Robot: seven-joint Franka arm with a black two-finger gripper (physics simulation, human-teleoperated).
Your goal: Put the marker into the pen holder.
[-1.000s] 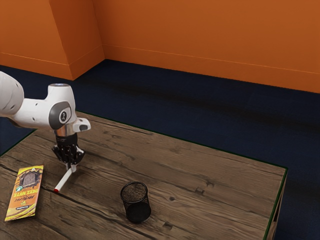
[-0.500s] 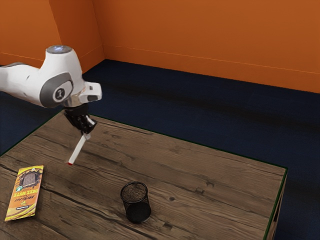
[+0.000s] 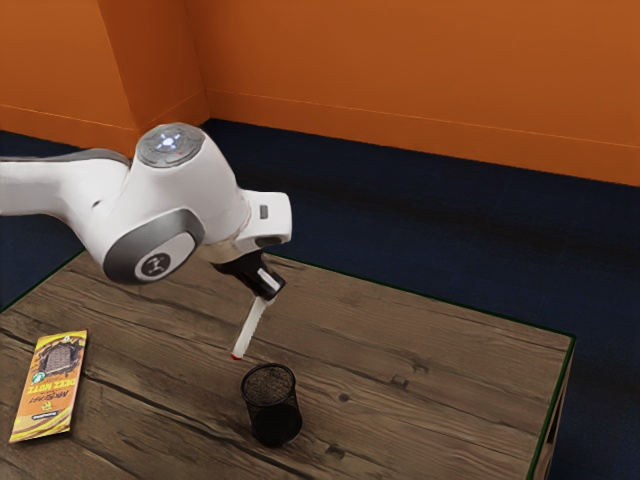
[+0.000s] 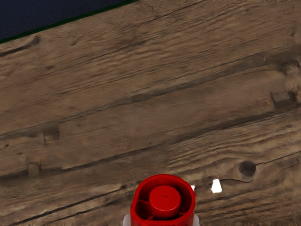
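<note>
Black gripper (image 3: 268, 290) is shut on the upper end of the white marker (image 3: 250, 328), which hangs tilted with its red end lowest. That red end is just above and beside the rim of the black mesh pen holder (image 3: 272, 405), toward the exterior view's upper left, and outside the opening as seen there. The pen holder stands upright on the table. In the wrist view the marker's red end (image 4: 164, 202) is large at the lower edge, over the wood.
A yellow and orange snack packet (image 3: 50, 385) lies on the wooden table (image 3: 420, 400) at the exterior view's left, apart from the pen holder. The table's far edge runs behind the gripper.
My hand has lifted the marker off the table area and carried it toward the exterior view's right, close to the pen holder. The arm has tilted; holder and packet have not moved.
</note>
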